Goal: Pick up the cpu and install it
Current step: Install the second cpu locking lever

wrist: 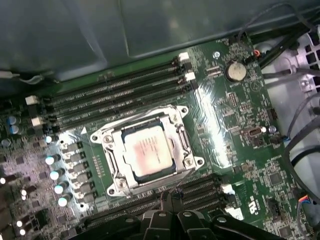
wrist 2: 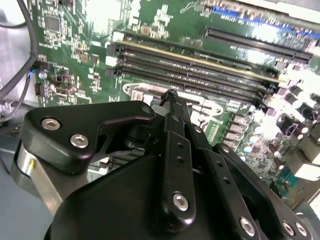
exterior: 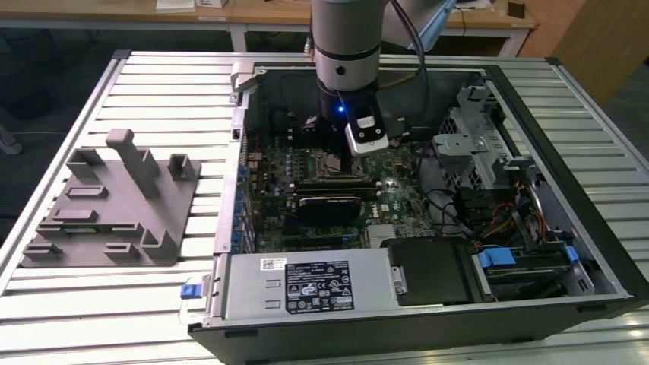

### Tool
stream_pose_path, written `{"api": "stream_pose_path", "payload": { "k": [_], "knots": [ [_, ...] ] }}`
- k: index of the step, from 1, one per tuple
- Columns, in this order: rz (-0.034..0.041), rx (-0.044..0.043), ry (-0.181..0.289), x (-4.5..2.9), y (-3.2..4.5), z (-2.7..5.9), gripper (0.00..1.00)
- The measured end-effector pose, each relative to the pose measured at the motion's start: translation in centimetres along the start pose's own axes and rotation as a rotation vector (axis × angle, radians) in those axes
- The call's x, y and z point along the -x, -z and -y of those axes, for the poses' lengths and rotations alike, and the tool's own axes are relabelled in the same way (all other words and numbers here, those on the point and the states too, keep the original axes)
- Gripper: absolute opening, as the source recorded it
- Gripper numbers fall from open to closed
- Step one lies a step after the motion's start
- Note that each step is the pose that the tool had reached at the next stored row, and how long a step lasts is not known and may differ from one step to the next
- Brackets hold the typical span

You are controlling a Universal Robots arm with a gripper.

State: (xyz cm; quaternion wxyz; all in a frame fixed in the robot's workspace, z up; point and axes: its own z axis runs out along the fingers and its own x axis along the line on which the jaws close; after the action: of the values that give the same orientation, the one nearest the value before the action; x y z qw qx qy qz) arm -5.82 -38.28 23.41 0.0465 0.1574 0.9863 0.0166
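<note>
While cpu (wrist: 148, 151) sits in socket, tool (wrist: 170, 194) just beside

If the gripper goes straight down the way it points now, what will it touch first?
Most likely the motherboard, at the edge of the metal socket frame that holds the cpu. The gripper hangs beside the cpu, though depth is hard to judge.

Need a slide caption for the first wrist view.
CPU seated in the motherboard socket, with the robot hand just beside the socket frame.
</note>
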Motion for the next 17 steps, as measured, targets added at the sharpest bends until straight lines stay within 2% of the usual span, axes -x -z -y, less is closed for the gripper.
{"api": "stream_pose_path", "payload": {
  "k": [4, 13, 17],
  "knots": [
    [-0.0012, 0.0018, 0.020, 0.02, -0.15, 0.15, 0.11],
    [-0.0078, 0.0137, 0.158, -0.08, -0.32, 0.20, 0.11],
    [-0.0094, 0.0166, 0.193, -0.26, -0.33, 0.30, 0.11]
  ]
}}
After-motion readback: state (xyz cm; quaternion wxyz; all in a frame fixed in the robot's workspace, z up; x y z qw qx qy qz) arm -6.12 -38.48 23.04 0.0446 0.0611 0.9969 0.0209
